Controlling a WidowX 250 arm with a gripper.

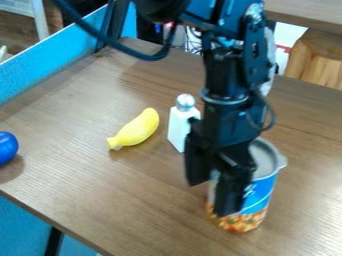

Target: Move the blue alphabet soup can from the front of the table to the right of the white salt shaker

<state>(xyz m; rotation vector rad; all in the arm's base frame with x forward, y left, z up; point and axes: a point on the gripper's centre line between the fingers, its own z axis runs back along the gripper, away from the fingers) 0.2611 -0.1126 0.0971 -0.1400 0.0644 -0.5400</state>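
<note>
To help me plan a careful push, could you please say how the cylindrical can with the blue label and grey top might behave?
With its rigid-looking rim, the can probably won't squash. Standing upright and taller than wide, it may tip if pushed near the top; once over, its round side could roll.

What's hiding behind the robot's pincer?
A blue can peeks out from behind the pincer. You can see part of its grey top and an orange food picture low on its side. The pincer covers some of its front, so that bit can't be seen.
</note>
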